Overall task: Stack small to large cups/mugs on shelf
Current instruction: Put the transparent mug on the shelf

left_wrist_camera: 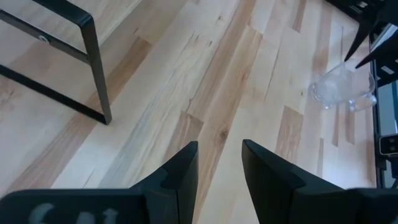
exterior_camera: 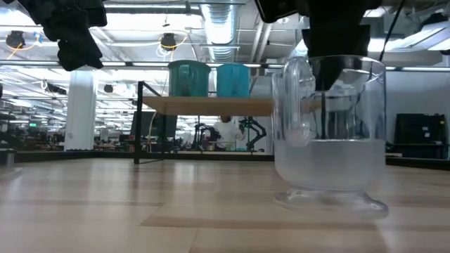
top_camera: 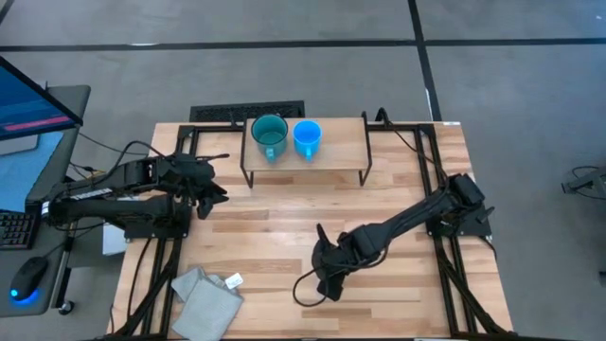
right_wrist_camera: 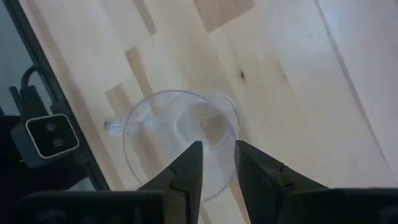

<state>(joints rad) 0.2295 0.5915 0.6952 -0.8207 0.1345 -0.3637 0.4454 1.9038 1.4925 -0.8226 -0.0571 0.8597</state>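
Two mugs, teal (top_camera: 270,135) and bright blue (top_camera: 307,136), on light-wood shelf (top_camera: 343,142) | small clear cup (exterior_camera: 329,133) on table (top_camera: 265,237), front | right end effector (right_wrist_camera: 217,163) part-open above its rim, not gripping | straddle wall squarely, close gently: slippery | left end effector (left_wrist_camera: 219,163) part-open, empty, waiting near the shelf's left end

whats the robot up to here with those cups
The teal mug and blue mug already stand side by side on the shelf. The right gripper hangs over the clear cup, still on the table, fingers astride its rim. The left gripper waits open beside the shelf.
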